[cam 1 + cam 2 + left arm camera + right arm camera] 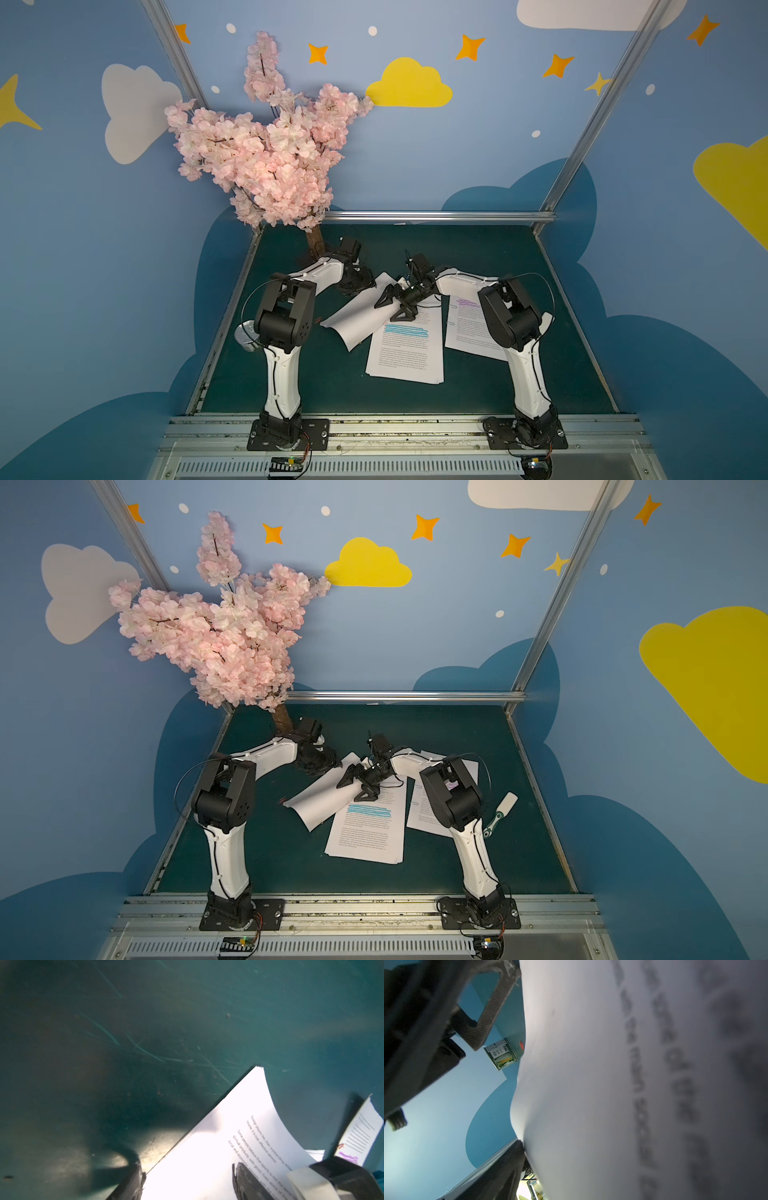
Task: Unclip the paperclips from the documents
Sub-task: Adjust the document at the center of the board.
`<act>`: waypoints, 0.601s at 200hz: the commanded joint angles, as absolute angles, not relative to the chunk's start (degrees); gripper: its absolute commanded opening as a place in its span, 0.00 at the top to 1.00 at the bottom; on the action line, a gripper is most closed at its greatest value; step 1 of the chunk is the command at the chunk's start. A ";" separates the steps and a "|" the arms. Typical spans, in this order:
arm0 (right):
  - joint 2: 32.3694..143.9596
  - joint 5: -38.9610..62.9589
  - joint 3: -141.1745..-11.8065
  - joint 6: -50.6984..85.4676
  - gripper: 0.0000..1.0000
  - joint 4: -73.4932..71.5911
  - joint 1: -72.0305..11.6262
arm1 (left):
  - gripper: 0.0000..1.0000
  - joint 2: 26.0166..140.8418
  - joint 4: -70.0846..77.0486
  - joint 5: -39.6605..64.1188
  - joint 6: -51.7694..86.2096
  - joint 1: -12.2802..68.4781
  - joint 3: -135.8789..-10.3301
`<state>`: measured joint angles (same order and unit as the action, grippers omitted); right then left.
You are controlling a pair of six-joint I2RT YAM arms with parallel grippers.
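Straddles curled stack (357,320) with left gripper (187,1165) open at its far corner and right gripper (392,308) spread, empty, against its bulging page. Risks creasing or dragging sheets by closing here, well apart from the red clip (319,319) at another corner.

Both top views overlook the table (478,249); wrist views hug documents (207,1147)

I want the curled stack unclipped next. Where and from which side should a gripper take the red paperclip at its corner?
Probably grip the red paperclip where it lies loose beside the corner of the curled document, coming from the bare mat on the robot's left: all of it looks exposed, none lies on paper.
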<state>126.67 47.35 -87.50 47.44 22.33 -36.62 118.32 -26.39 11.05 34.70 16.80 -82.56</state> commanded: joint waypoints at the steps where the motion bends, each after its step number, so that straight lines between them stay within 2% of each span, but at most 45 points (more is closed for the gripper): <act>1: 129.75 42.40 -87.79 46.66 0.27 21.07 -37.09 | 0.30 120.74 -32.43 16.08 36.17 18.28 -79.89; 53: 128.75 44.92 -90.93 46.86 0.53 25.23 -36.57 | 0.30 120.54 -33.39 15.97 34.90 18.07 -79.94; 85: 127.17 46.77 -91.22 47.22 0.77 26.97 -36.30 | 0.30 120.22 -36.53 14.61 31.88 17.74 -83.23; 120: 127.36 48.62 -92.33 47.35 0.78 28.44 -36.08 | 0.30 120.12 -38.42 14.79 29.83 16.82 -86.08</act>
